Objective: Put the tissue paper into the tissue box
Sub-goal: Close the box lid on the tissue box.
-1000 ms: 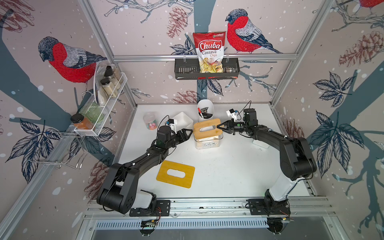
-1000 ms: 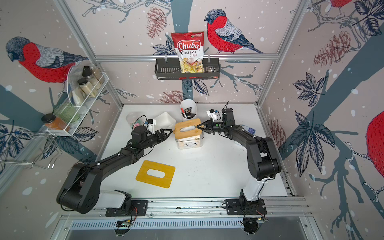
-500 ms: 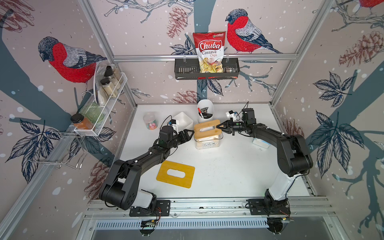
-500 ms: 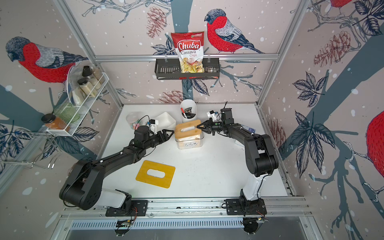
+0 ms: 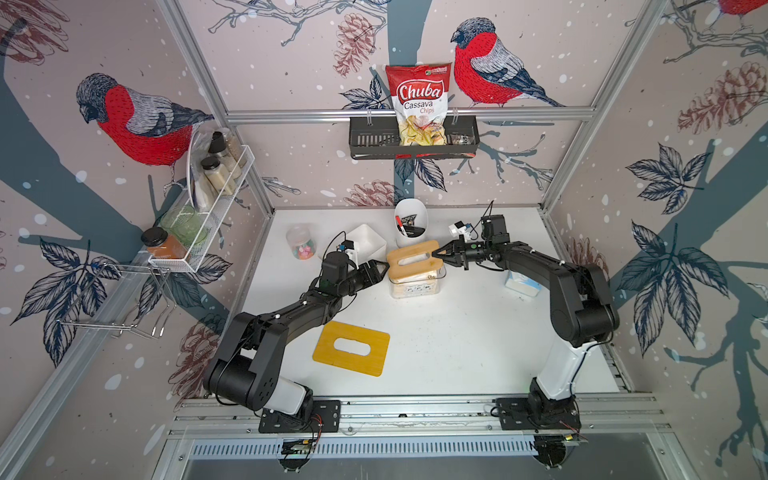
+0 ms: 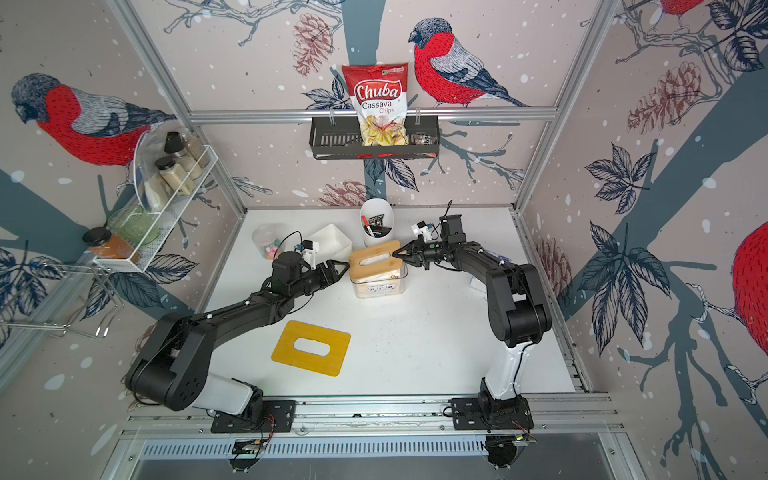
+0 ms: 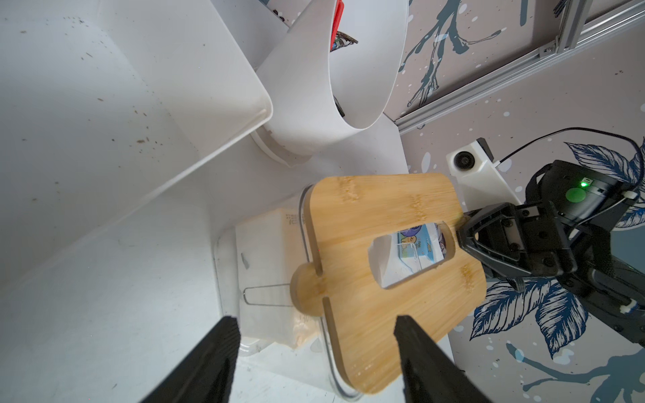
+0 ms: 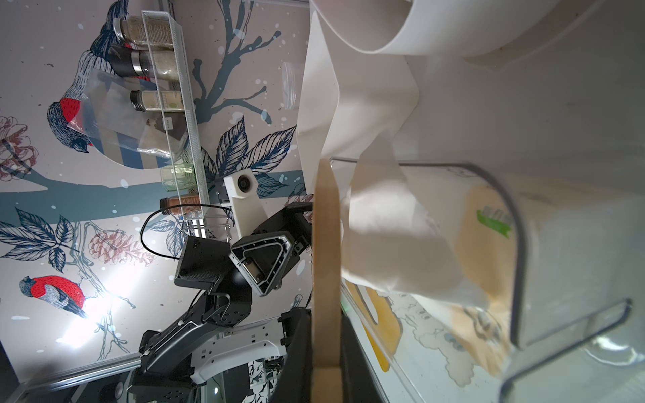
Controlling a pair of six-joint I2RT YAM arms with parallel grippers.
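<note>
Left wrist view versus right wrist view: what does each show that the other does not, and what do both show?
Only left wrist: the slot in the wooden lid, a blue pack seen through it. Only right wrist: the spice rack, the yellow lid. Both: the wooden lid, held at its edge by the right gripper, the clear tissue box, the white tissue inside it.

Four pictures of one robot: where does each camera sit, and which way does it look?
Top views: high at the front, looking down on the table; left arm and right arm show whole, meeting at the tissue box.
Left wrist: on the left arm, looking past the open left fingers at the wooden lid and the right fingers gripping it.
Right wrist: on the right arm, looking along the lid clamped edge-on in its fingers; left arm beyond.
Shared: every view shows lid and box.
</note>
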